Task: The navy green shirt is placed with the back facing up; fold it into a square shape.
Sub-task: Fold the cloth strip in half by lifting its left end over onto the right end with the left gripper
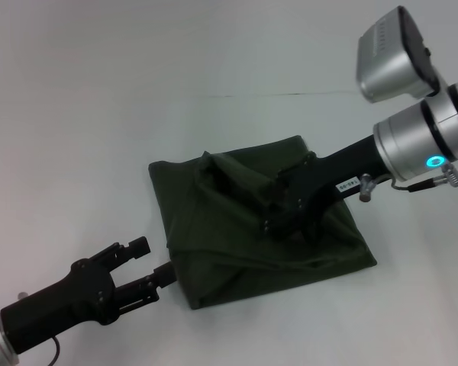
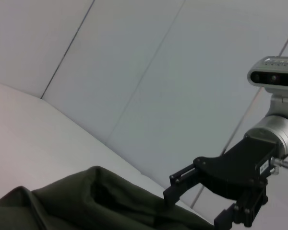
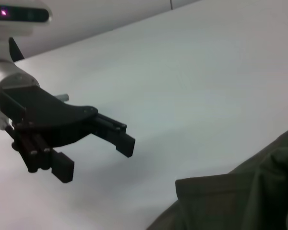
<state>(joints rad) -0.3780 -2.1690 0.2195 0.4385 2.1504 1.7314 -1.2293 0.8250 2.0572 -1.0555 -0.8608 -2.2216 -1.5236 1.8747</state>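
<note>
Left gripper (image 1: 154, 264) has its fingers spread wide and holding nothing, tips just beside the near-left edge of the shirt (image 1: 214, 244). Right gripper (image 1: 278, 210) sits over the middle of the cloth; its fingers are open, not pinching. The shirt's already bundled into a rough square on the bench (image 1: 99, 114), but lumpy, so I'd say mostly done, just needs tidying.

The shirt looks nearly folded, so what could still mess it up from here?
The right pincer sits over the navy green shirt; lifting away, it might snag cloth and pull the loose, puffy top layer open. The left pincer, open at the shirt's near-left edge, could nudge that edge and skew the rough square.
</note>
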